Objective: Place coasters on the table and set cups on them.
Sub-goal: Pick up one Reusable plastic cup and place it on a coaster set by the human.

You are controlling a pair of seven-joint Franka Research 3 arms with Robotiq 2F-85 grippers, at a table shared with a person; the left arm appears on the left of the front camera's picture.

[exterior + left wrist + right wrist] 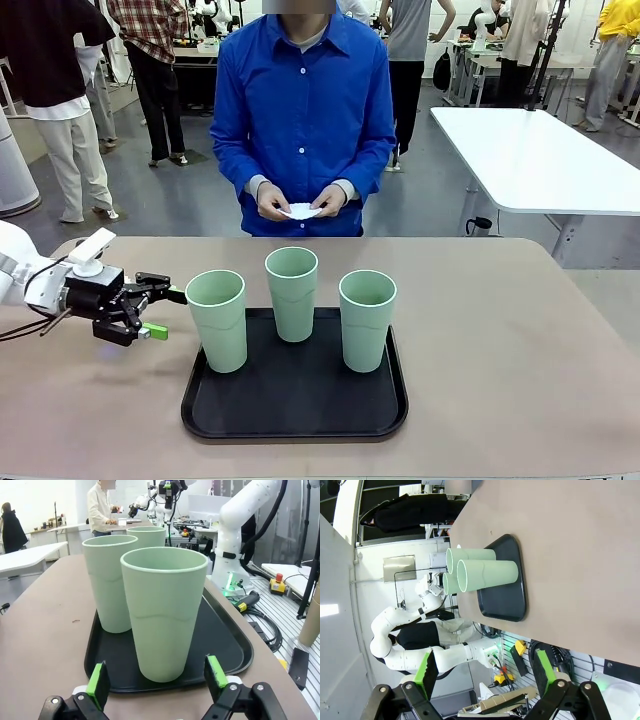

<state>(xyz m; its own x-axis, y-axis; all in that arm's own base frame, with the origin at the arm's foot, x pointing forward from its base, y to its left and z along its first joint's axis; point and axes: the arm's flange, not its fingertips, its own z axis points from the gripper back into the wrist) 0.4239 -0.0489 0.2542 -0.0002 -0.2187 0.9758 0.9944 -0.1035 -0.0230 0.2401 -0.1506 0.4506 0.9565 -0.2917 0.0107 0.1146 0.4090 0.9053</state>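
Across the table [520, 340], the left gripper [165, 312] is gaping empty just left of the tray [290, 425] bearing three cups [217, 320]. The right gripper [485, 672] is gaping empty too, well off the tray. Beyond the tray, the person's hands [272, 205] are holding the coasters [301, 211], which probably need laying first.

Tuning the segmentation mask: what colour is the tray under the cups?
Black, plain, with no pattern: the tray shows best in the front view.

Robotics lab, beige-brown worktable [530, 160], emergency-stop button [278, 581], trailing cables [263, 628]
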